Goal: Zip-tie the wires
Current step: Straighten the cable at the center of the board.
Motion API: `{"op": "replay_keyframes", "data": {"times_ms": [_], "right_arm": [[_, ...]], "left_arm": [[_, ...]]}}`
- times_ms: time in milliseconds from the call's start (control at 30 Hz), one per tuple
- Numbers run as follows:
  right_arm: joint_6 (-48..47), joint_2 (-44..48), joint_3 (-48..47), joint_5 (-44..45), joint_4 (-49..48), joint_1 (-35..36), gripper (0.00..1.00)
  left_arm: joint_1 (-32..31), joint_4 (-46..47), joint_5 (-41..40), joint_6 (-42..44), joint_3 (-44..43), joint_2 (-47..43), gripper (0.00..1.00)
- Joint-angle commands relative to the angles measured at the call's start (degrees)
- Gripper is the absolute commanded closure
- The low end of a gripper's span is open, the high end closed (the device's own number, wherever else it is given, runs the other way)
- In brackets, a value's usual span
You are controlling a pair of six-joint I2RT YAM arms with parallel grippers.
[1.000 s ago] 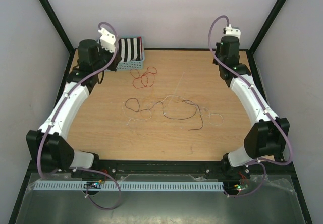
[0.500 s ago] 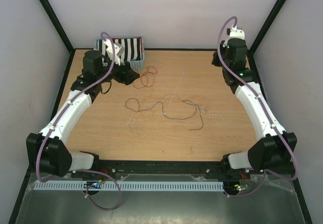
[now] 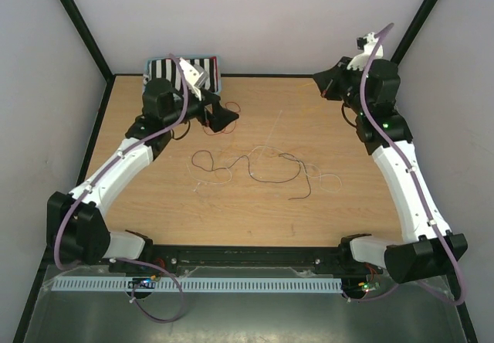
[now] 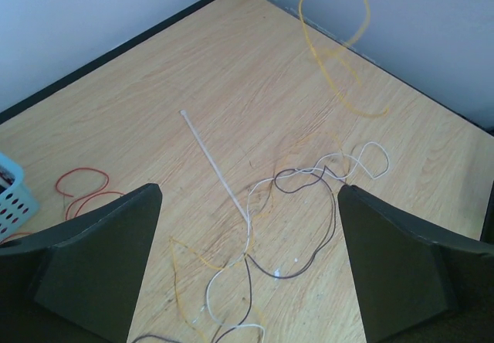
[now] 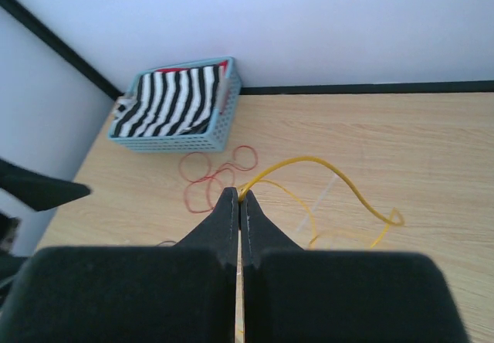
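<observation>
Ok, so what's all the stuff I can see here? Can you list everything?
table: 1, light wood, under everything.
basket: 1, light blue, far left corner of the table.
striped contents: count unclear, black and white, inside the basket.
red wire: 1, red, looped beside the basket.
dark brown wire: 1, dark brown, in the mid-table tangle.
white wire: 1, white, same tangle.
yellow wire: 2, yellow, one lifted at the far right, its ends hanging in the air, one in the same tangle.
zip tie: 1, whitish, lying straight on the table.
left gripper: 1, black, open, over the red wire.
right gripper: 1, black, shut on one yellow wire.
</observation>
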State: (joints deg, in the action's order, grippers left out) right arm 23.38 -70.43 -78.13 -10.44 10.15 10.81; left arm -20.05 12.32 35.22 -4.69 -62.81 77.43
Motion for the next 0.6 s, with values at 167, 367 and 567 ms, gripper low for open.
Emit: {"op": "replay_keyframes", "data": {"times_ms": [167, 367, 567], "right_arm": [[6.23, 4.06, -1.83, -11.46, -2.74, -0.26, 1.0], [8.89, 5.07, -0.38, -15.21, -4.69, -0.26, 1.0], [10.79, 5.55, 0.88, -17.67, -6.43, -0.26, 1.0]], "left_arm": [[-3.5, 8.44, 0.51, -2.13, 1.12, 1.0, 0.01], [-4.93, 13.81, -1.32, -4.14, 0.71, 2.07, 0.01], [-8.16, 19.94, -4.31, -4.02, -2.6, 5.84, 0.01]]}}
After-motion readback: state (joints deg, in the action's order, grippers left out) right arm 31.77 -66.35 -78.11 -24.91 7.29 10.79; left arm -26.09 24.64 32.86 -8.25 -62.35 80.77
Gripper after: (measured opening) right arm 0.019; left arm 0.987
